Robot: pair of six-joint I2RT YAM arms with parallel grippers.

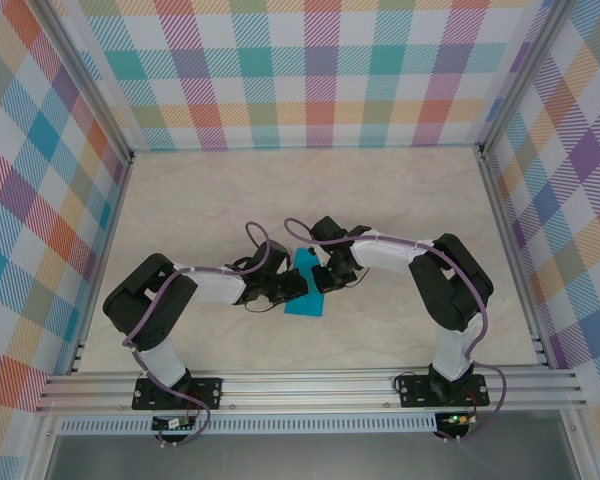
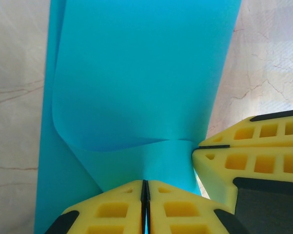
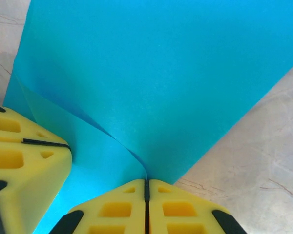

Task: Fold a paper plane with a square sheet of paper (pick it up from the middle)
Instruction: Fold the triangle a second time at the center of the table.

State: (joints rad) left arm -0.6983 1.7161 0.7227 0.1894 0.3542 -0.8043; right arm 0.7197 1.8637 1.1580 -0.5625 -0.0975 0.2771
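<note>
Looks early: left gripper [image 2: 145,187] slightly open over, and right gripper [image 3: 146,185] pinched shut on, the square sheet of paper [image 1: 306,290], centre of table [image 1: 400,200]; one flap curled over, uncreased; nose and wing folds remaining.

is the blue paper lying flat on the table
No, the paper curls up in a rounded bend off the table.
</note>
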